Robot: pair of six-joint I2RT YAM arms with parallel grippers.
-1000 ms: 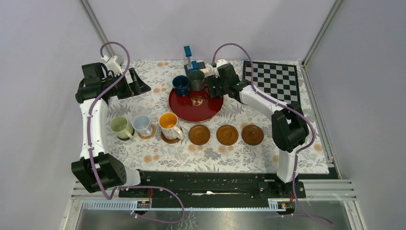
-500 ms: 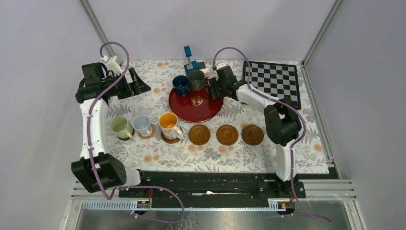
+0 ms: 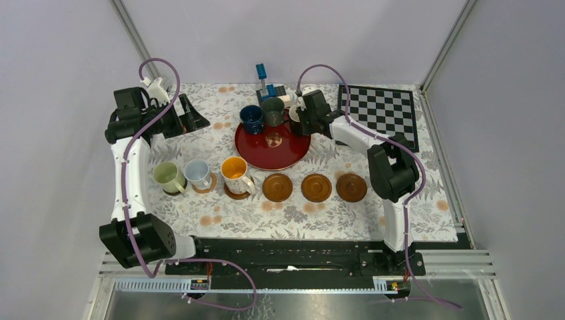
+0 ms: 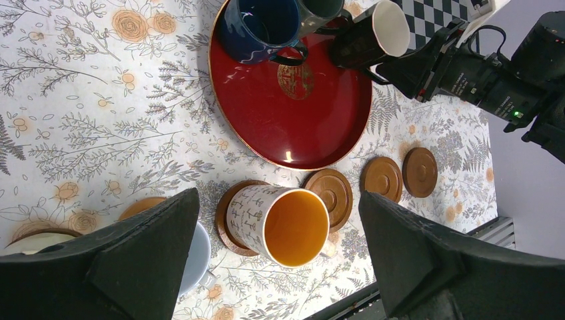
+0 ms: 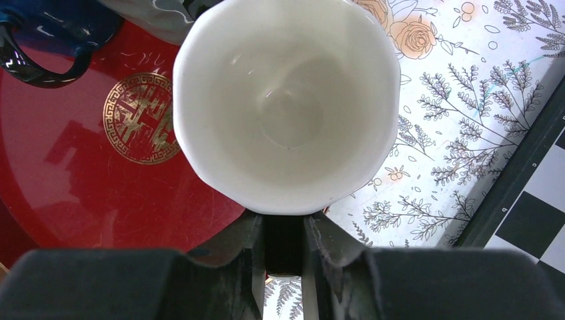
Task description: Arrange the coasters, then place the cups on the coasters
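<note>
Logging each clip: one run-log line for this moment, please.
right end effector: shut on black cup | left end effector: open | bare coasters: three

Three brown coasters [image 3: 316, 187] lie bare in a row near the table's [image 3: 200, 133] front edge. Three more carry on the row leftward under the upright patterned cup [image 3: 236, 175], light blue cup [image 3: 198, 173] and pale green cup [image 3: 168, 177]. The dark blue cup [image 3: 252, 119] and grey-green cup [image 3: 272, 111] stand side by side at the red tray's [image 3: 266, 165] far rim. The black cup [image 5: 286, 100], cream inside, is at the tray's right rim, its handle pinched in my right pincer [image 5: 283, 233].
</note>
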